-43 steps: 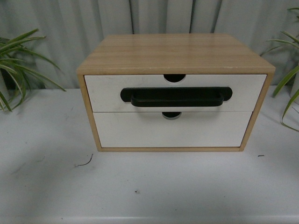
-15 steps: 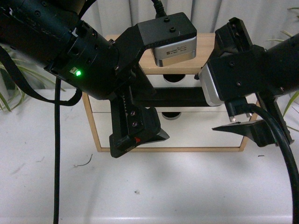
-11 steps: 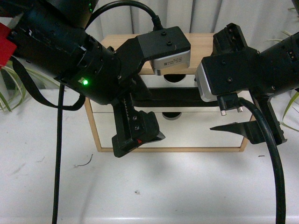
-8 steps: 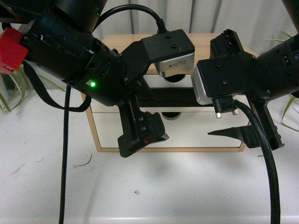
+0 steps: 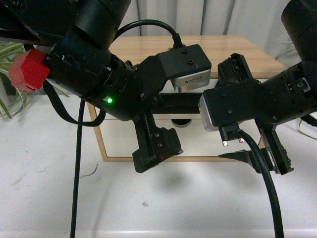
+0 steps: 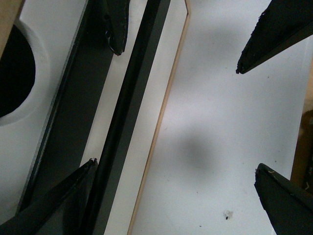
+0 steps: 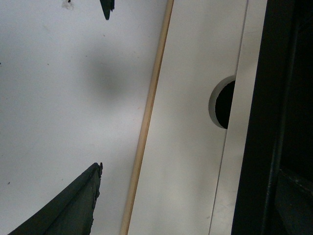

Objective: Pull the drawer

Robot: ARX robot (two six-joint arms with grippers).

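Table: bare white top (image 5: 198,198) nearest me, with both arms reaching over it to the cabinet.
Left gripper (image 6: 174,165): jaws wide apart. One finger sits on the backplate side of the bar and the other hangs well clear over the table, so it straddles the handle without clamping it.
Right gripper (image 7: 190,169): also apart. One finger is out over the table, and the other is lost in the dark against the handle.
Crowding: both arms sit close together in front of the same handle. A sideways drift by either could knock it against the other.
Handle (image 6: 132,98): long black bar running across the drawer front, not yet gripped as far as I can judge.
Slip risk: if the jaws close off-centre or too shallow, the fingers could slide off the smooth bar as the pull starts.
Drawer (image 6: 54,29): upper of the two, white front with a half-round notch, in the cabinet. It looks pushed in, though the arms hide most of it.
Lower drawer (image 7: 195,122): plain white, just under it, and not the target.
Cabinet (image 5: 148,47): light wooden box standing loose on the table. A hard or skewed tug might drag or tip the whole box instead of sliding the drawer out.
Plants (image 5: 10,52): leaves at the far left edge, well clear.
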